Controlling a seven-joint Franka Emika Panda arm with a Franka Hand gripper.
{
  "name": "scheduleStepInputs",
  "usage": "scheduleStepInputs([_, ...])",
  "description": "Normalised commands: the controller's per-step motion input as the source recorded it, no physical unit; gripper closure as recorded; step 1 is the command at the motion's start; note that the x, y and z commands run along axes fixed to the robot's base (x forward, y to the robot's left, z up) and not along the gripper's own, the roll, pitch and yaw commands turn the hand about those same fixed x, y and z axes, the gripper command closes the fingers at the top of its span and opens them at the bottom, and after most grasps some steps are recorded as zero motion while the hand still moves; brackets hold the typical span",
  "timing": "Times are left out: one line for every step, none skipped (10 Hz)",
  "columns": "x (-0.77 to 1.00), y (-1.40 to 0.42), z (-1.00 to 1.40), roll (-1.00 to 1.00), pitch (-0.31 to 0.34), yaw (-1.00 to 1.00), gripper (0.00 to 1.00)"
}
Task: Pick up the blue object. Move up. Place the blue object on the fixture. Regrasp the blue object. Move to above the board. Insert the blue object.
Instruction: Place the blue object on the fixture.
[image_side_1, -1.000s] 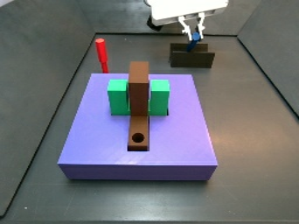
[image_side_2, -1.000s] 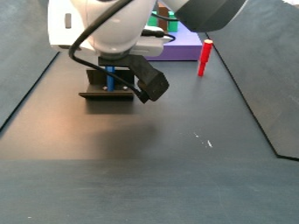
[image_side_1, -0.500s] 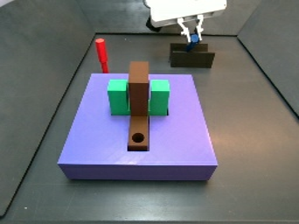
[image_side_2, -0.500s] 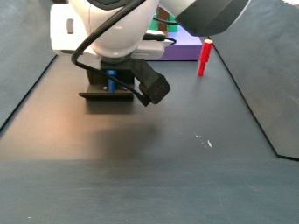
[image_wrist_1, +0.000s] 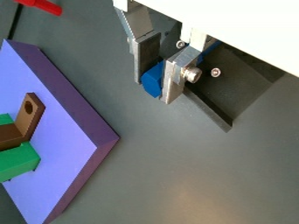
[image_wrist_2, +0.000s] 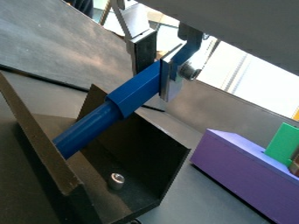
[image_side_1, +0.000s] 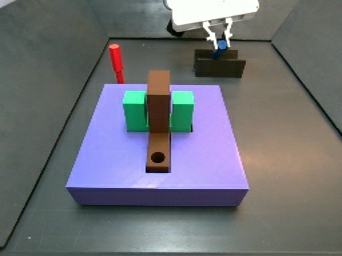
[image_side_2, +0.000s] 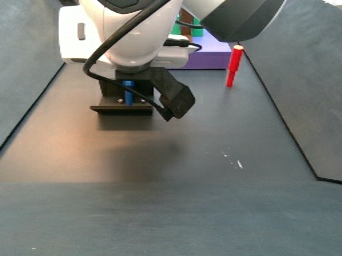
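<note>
One large slab dominates the floor: the board (image_side_1: 158, 140), periwinkle-purple, is seen in a side view carrying two green blocks (image_side_1: 135, 110) with a long brown bar (image_side_1: 159, 120) laid between them, its round hole (image_side_1: 159, 158) at the near end. Well apart from the board, at the far side of the floor, the fixture (image_side_1: 221, 65) is found, a small dark block with a notch on top. A red peg (image_side_1: 116, 62) is stood upright on the floor beside the board's far corner, clear of everything else.

Directly over the fixture the gripper (image_side_1: 219, 38) is held. In a wrist view the blue object (image_wrist_2: 111, 112) is shown lying tilted in the fixture's (image_wrist_2: 105, 171) notch, its lower end resting against the sloped wall and its upper end pinched between the silver fingers (image_wrist_2: 174, 69). The gripper (image_wrist_1: 156, 70) is thus pressed together on the blue object (image_wrist_1: 151, 80), whose end alone is visible between the plates in the other wrist view.

The step in hand is judged to be the placing on the fixture, or the regrasp that follows; which of the two cannot be settled from these views. Either way a firm, squared hold is called for before the piece is lifted clear of the notch and carried above the board for insertion, presumably at the round hole.
</note>
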Motion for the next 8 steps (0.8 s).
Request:
scheduleStepInputs([0.01,-0.09,-0.16,0.0,0.003,0.0,1.0])
scheduleStepInputs([0.03,-0.07,-0.13,0.02,0.02,0.0,1.0])
scheduleStepInputs([0.02,-0.05,-0.14,0.07,0.014,0.0,1.0])
scheduleStepInputs([0.02,0.0,-0.18,0.19,0.0,0.0,1.0])
scheduleStepInputs([0.03,0.0,-0.19,0.22,0.0,0.0,1.0])
scheduleStepInputs([0.05,0.0,-0.13,0.11,0.011,0.0,1.0])
scheduleStepInputs([0.04,0.0,-0.02,0.0,0.029,0.0,1.0])
scheduleStepInputs([0.04,0.0,0.0,0.0,0.02,0.0,1.0])
